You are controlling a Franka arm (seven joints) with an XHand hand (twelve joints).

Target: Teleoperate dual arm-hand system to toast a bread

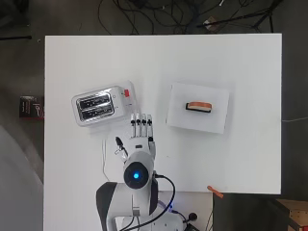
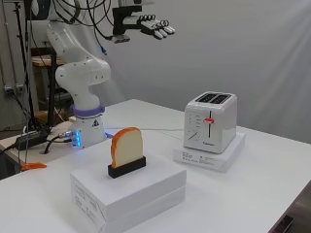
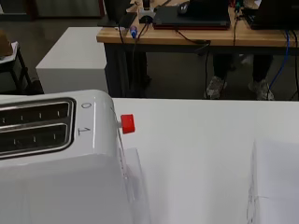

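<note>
Setting: robotics laboratory. Evidence: white robot arm (image 2: 80, 73) bolted at the edge of a white table (image 1: 240, 163); cables (image 1: 144, 12) and stand legs strewn on the dark floor beyond it; grey backdrop curtain (image 2: 252, 48) in the side view; wooden workbench (image 3: 187, 32) carrying laptops and wiring in the wrist view.

A broad strip of bare table (image 1: 159, 62) runs across the upper frame. Mid-frame, the toaster (image 1: 96, 106) at left and the white box (image 1: 192, 120) at right stand well apart, leaving an open lane between them.
</note>
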